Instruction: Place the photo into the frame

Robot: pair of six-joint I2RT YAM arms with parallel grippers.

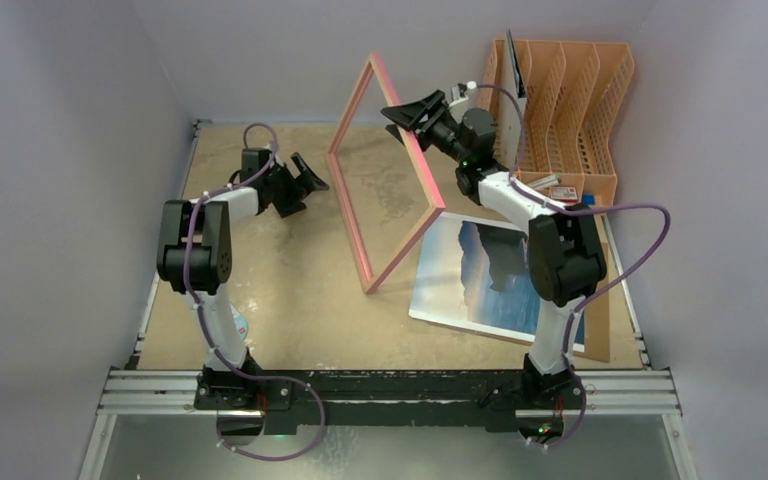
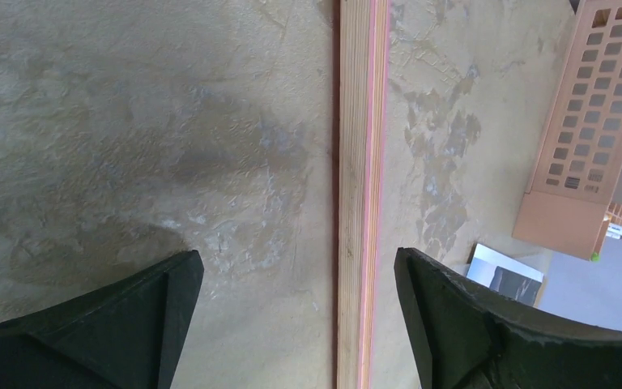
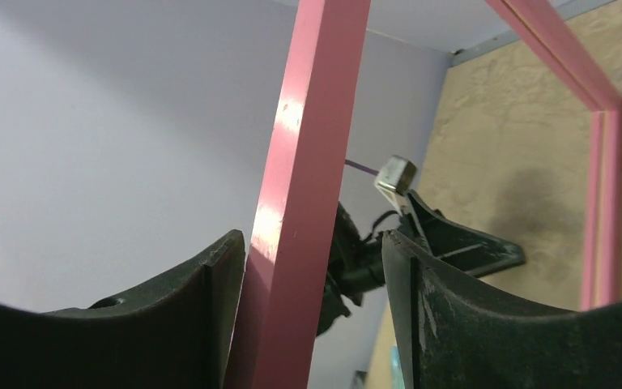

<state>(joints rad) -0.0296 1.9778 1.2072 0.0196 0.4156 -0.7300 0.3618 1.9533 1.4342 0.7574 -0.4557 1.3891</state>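
The pink frame (image 1: 350,222) stands tilted up on its left rail in the middle of the table. My right gripper (image 1: 407,115) is open around the frame's raised right rail (image 3: 308,162). The rail rests against one finger (image 3: 210,284), and a gap separates it from the other. My left gripper (image 1: 310,175) hangs open just left of the frame, holding nothing. In the left wrist view the frame's wood edge (image 2: 360,162) runs between the left gripper's (image 2: 298,275) fingers, farther off. The photo (image 1: 470,275) of sea and cliffs lies face up at the right, near the right arm.
An orange file rack (image 1: 570,110) stands at the back right, also visible in the left wrist view (image 2: 591,121). A brown backing sheet (image 1: 600,330) lies under the photo. Lilac walls close in the table on three sides.
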